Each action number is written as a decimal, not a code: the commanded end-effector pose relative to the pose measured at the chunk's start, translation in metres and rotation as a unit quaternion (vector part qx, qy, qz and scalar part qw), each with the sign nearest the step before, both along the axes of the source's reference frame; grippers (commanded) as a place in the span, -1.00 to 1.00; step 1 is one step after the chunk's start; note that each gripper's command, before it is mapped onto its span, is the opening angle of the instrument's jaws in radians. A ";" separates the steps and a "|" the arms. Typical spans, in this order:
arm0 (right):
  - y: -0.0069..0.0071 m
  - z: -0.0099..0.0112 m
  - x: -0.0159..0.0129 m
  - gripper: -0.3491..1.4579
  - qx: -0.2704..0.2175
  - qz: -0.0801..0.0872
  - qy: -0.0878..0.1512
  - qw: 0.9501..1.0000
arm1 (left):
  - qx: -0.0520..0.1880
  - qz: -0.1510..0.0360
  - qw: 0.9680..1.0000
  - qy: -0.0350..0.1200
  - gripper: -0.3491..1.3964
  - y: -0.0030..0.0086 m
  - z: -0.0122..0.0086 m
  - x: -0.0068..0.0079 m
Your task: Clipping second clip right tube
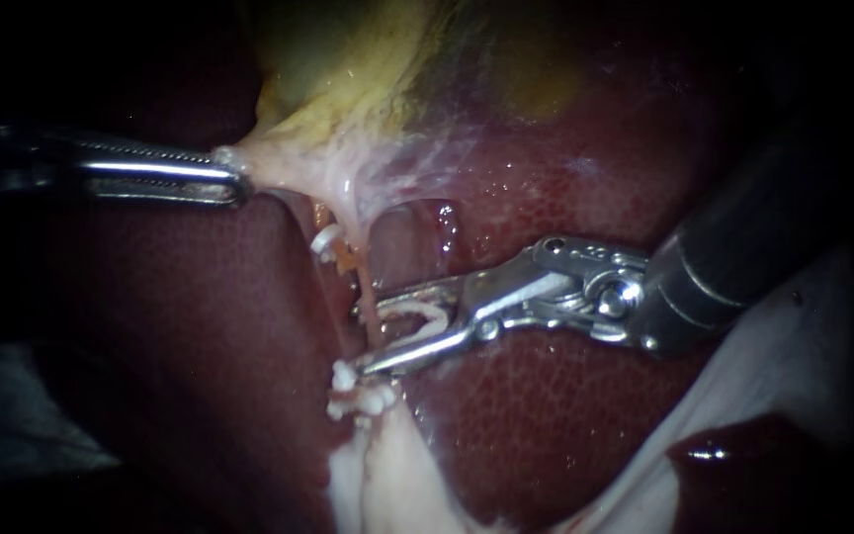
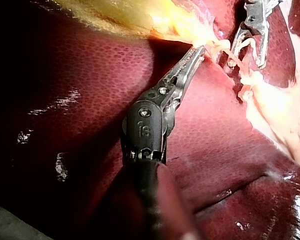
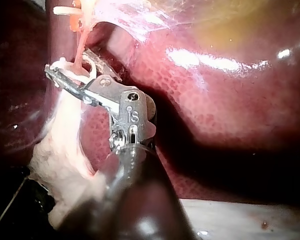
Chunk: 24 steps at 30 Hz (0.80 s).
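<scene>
Jaws of the right instrument [image 1: 361,336] stand apart in a narrow V. An open white clip [image 1: 427,314] sits in the gap, one arm against each jaw, so both jaws bear on it. Right tube [image 1: 371,297], a thin pink strand, passes straight through that gap, crossing between the jaw tips ahead of the clip's bend; whether the clip arms touch it cannot be told.

Just past the lower jaw's tip: a cluster of lower clips [image 1: 353,391], white, on the strand where it meets a pale tissue mass [image 1: 378,475]. Beyond the upper jaw and slightly farther off: one upper clip [image 1: 326,240] on a neighbouring strand.

Both strands rise into a stretched pale web [image 1: 348,168] under the gallbladder [image 1: 348,59], which is yellow-green. Left instrument [image 1: 234,178], well apart from the right instrument's tips, has its jaws closed tight on the edge of that web; the web stands taut towards it.

Liver [image 1: 546,396], dark red and glistening, lies beneath and behind both shafts. In the right wrist view the tube runs between the jaws and the pale mass hangs beside them.
</scene>
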<state>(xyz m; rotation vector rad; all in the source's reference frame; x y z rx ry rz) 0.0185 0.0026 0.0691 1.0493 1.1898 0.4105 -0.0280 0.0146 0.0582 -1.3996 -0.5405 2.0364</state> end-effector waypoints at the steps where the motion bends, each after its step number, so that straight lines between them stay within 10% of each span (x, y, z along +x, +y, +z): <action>1: -0.0001 0.0000 0.0001 -0.11 0.004 -0.002 0.005 1.000 | 0.000 0.001 1.000 -0.001 -1.00 0.0000 0.0001 -0.0001; 24: -0.0021 0.0011 0.0039 -0.12 0.015 -0.002 0.037 0.999 | 0.000 0.001 1.000 -0.001 -1.00 -0.0001 0.0000 -0.0005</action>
